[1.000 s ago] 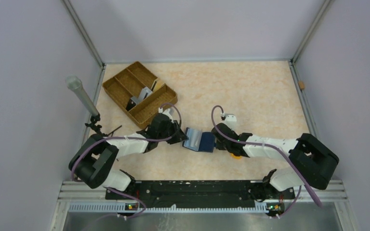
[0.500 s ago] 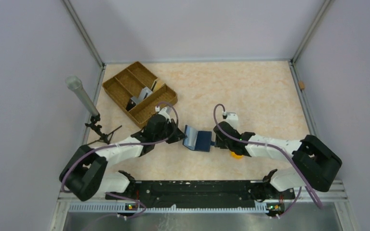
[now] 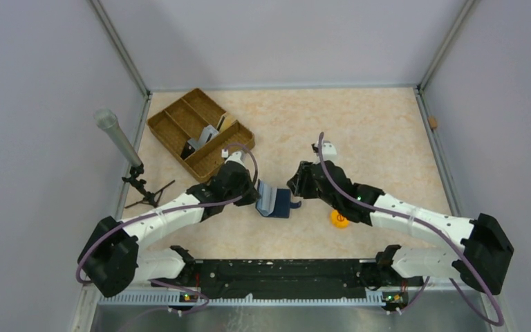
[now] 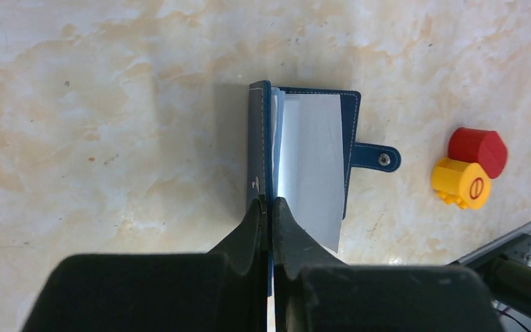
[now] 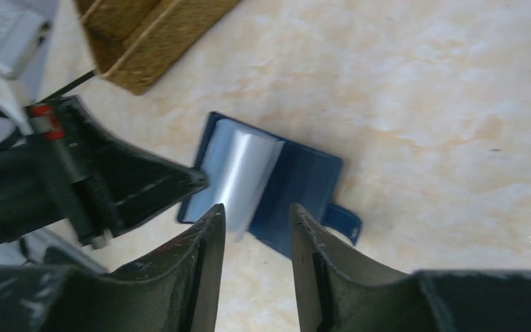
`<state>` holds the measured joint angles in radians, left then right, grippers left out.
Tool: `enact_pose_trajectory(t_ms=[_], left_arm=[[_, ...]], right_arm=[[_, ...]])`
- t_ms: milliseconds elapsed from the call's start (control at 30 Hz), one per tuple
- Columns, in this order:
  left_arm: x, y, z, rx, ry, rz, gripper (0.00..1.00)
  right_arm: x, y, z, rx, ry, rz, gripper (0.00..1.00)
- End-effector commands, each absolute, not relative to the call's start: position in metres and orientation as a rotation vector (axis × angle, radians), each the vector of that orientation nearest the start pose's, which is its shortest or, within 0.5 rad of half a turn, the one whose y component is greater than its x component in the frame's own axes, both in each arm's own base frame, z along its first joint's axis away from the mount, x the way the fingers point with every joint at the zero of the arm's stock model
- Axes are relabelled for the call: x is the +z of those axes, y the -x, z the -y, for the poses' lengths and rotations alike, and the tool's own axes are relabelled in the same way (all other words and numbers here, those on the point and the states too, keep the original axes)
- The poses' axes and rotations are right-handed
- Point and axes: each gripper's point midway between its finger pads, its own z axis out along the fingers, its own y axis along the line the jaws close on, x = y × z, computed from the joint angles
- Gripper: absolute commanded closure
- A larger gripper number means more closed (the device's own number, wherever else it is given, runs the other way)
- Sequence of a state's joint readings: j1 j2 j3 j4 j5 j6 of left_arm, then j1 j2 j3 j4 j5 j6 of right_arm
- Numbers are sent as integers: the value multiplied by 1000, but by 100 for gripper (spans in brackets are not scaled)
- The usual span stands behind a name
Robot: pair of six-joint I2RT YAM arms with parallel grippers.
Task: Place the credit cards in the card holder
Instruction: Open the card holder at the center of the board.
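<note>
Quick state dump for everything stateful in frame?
card holder, open, one cover raised upright, other flat on table
snap tab, undone
left pincer, shut on the raised cover
right pincer, open, empty, above the holder
credit cards, leaning in the woven tray

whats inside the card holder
The open card holder shows pale, glossy inner leaves, one cover pinched upright by the left gripper. Whether any card sits in the slots is hidden behind those leaves.
</note>
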<state>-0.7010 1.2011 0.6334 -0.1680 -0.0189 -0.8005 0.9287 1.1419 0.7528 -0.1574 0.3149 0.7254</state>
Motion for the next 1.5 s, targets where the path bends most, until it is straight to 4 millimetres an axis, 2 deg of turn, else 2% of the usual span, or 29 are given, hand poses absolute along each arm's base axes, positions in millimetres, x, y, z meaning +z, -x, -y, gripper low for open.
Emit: enact_pose_trajectory(t_ms=[0, 100, 200, 367, 533, 600, 733, 867, 967, 1100, 1200, 1333, 1467], left_arm=[[96, -242, 232, -651, 142, -2406, 100], [93, -240, 235, -681, 154, -2413, 100], [88, -238, 237, -701, 165, -2420, 100], [88, -236, 238, -721, 176, -2416, 100], [89, -235, 238, -736, 177, -2405, 100], [89, -235, 237, -734, 184, -2398, 100], [89, -234, 233, -733, 202, -2385, 100], [87, -234, 230, -719, 212, -2380, 100], [87, -235, 228, -706, 218, -2380, 100], [86, -235, 227, -701, 225, -2379, 100], [86, -235, 228, -705, 229, -2379, 100], [87, -235, 228, -714, 230, -2377, 100], [89, -236, 229, -722, 233, -2372, 100]], right_arm=[[188, -228, -319, 912, 67, -2086, 65], [183, -224, -345, 1055, 53, -2079, 72], [166, -222, -361, 1124, 20, -2112, 76], [141, -224, -375, 1173, -30, -2160, 83], [113, -226, -385, 1149, -31, -2223, 84], [92, -228, -380, 1080, -56, -2276, 86], [54, -228, -356, 960, -140, -2353, 88], [34, -227, -329, 824, -177, -2395, 88], [27, -226, -299, 662, -190, -2405, 88], [32, -227, -263, 495, -188, -2372, 84], [46, -227, -251, 451, -169, -2345, 77], [87, -229, -260, 520, -92, -2264, 70], [130, -227, -291, 670, 20, -2199, 64]])
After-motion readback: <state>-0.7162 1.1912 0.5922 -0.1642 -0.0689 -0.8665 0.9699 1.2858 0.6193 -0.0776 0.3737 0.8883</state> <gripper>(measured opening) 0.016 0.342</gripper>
